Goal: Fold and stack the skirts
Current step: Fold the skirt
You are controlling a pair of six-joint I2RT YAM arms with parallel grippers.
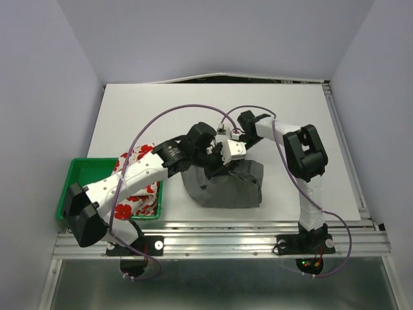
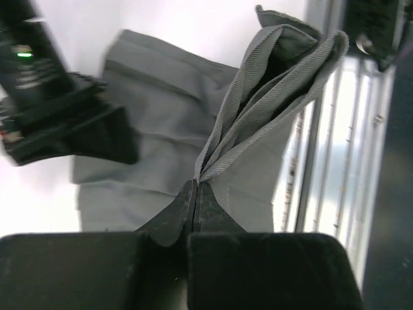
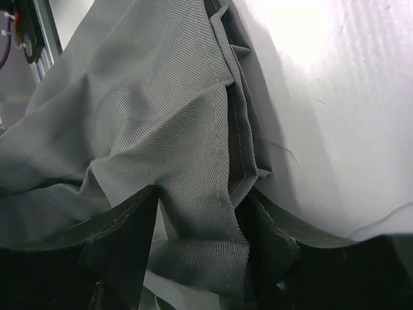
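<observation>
Left gripper (image 2: 195,187) pinches edge of grey skirt (image 2: 161,123) | right gripper (image 3: 203,223) jaws apart astride a fold | skirt at 6 o'clock on table (image 1: 303,116): light, limp; stitched edges likely grip best.
</observation>
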